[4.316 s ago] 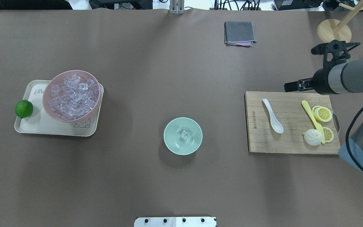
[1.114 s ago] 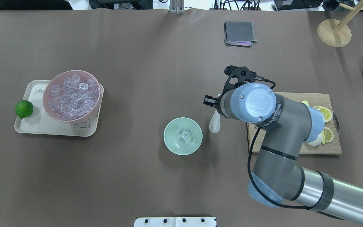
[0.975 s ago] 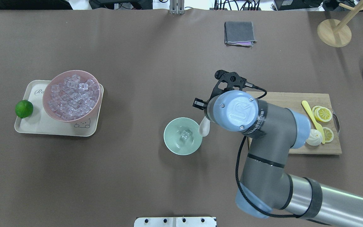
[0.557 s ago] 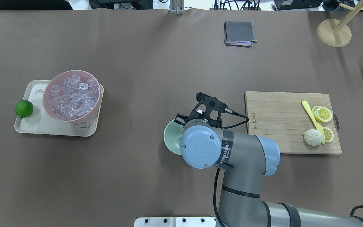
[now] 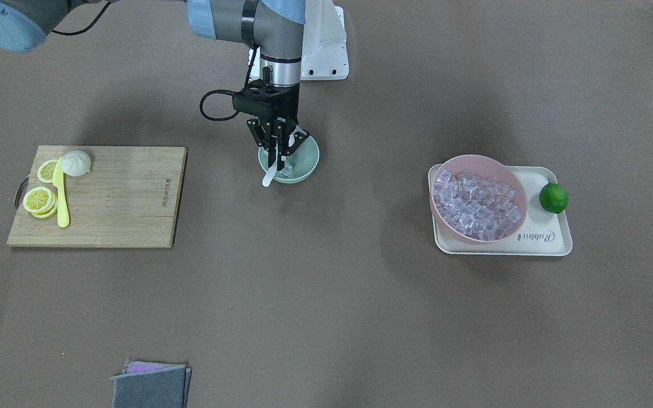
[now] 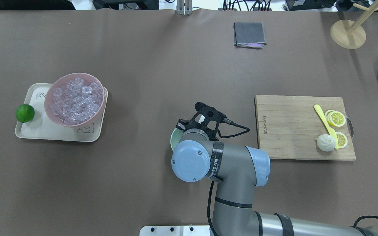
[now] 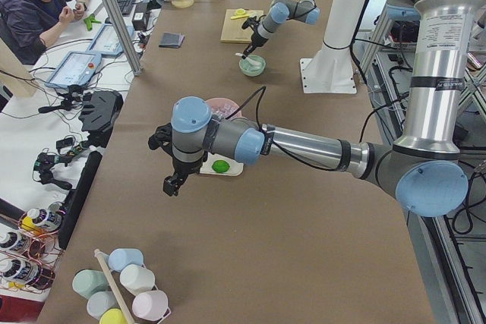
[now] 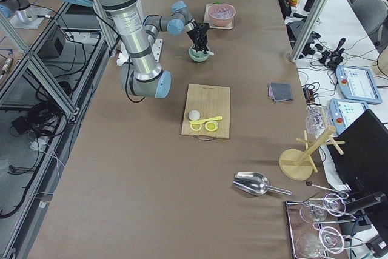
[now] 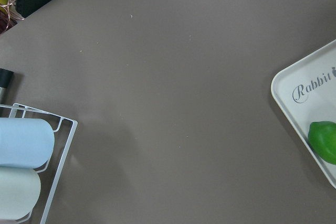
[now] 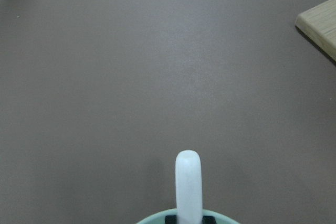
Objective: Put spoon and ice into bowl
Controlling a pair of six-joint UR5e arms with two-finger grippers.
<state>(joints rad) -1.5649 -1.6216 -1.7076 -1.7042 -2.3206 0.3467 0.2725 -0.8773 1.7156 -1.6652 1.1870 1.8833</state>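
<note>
The mint-green bowl (image 5: pixel 310 160) stands mid-table with one clear ice cube (image 5: pixel 287 169) in it. My right gripper (image 5: pixel 280 158) hangs just above the bowl and is shut on the white spoon (image 5: pixel 268 178). The spoon slants down, with its free end reaching out over the bowl's rim. In the right wrist view the spoon (image 10: pixel 188 182) points away above the bowl rim (image 10: pixel 157 219). In the overhead view my right arm hides all but a sliver of the bowl (image 6: pixel 174 139). My left gripper (image 7: pixel 170 185) shows only in the exterior left view, so I cannot tell its state.
A pink bowl of ice cubes (image 5: pixel 476 198) and a lime (image 5: pixel 553 198) sit on a cream tray (image 5: pixel 530 243). The cutting board (image 5: pixel 117 198) holds a yellow knife (image 5: pixel 61 198), lemon slices (image 5: pixel 38 199) and a bun (image 5: pixel 77 163). A grey cloth (image 5: pixel 151 385) lies at the far edge.
The spoon has left the cutting board. My right arm has carried it leftward across the table to the mint bowl and now covers most of the bowl from above.
</note>
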